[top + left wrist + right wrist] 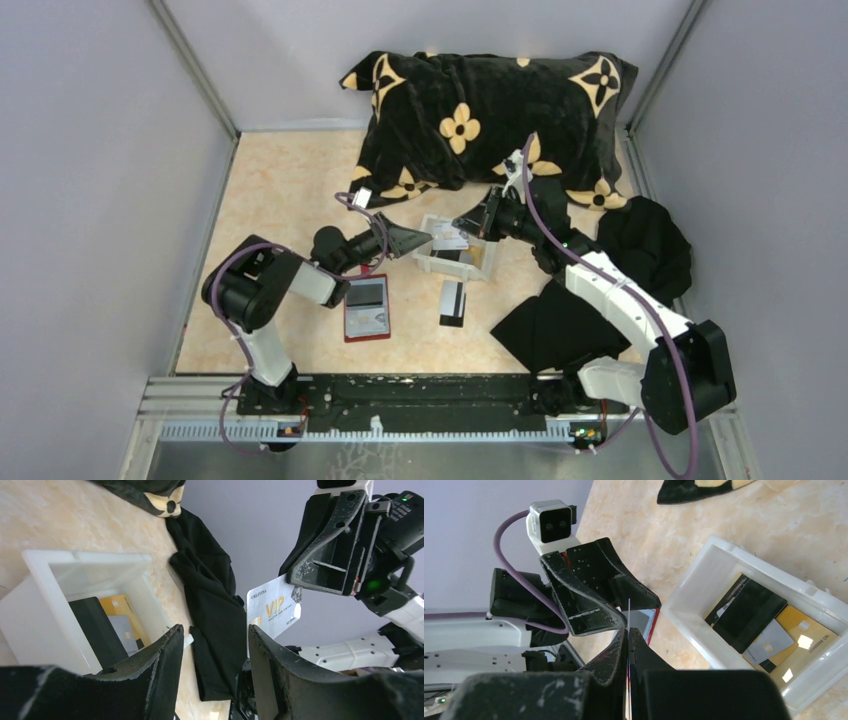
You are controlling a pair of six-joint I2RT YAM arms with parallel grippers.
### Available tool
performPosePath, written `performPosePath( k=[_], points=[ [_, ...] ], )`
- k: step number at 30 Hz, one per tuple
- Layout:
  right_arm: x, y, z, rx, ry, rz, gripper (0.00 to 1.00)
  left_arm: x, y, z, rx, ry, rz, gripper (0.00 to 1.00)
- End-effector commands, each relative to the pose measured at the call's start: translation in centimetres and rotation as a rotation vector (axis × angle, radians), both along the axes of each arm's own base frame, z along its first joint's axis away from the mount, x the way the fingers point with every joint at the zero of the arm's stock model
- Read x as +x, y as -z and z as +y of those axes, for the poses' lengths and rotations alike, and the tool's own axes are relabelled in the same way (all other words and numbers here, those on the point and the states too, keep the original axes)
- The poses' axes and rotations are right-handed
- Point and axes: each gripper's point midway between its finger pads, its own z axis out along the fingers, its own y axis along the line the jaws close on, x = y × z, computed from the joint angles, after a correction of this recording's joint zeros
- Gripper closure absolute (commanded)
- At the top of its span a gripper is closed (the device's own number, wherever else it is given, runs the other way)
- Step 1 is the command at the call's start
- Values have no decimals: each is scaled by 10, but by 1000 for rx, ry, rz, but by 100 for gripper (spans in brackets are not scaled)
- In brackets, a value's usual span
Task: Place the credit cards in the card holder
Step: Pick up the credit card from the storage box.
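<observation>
The right gripper [628, 638] had its fingers pressed together on a white VIP card [272, 609], holding it edge-up above the table. Facing it, the left gripper [214, 631] had its fingers about half open and held nothing, with the card just ahead of the gap between them. Whether the card touched either finger could not be told. The red card holder [367, 308] lay open and flat on the table below the left arm. Beside it, a silver-white card with a black stripe [452, 303] lay on a black card on the table. More credit cards [796, 641], black, grey and gold, lay in the white tray [42, 577].
</observation>
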Motion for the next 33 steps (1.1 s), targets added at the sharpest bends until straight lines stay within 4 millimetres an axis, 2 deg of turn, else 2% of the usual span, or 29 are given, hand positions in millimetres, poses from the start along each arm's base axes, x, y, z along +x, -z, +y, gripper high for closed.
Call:
performPosePath(
  k=[1,7,14,22,33],
  points=[
    [3,-21,3,78,-22,-65,100,-17,-28,0,-114,106,-59,44],
    [5,-18,6,121,-36,-58,100,-21,-29,-2,-136,144,-56,49],
    [8,-6,7,129,-36,-40,100,-22,-32,0,-182,162,-45,49],
    [11,2,1,117,-16,-34,100,-20,-39,9,-187,122,-66,55],
    [14,8,0,131,-8,-30,100,-22,-48,16,-208,91,-65,55]
  ],
)
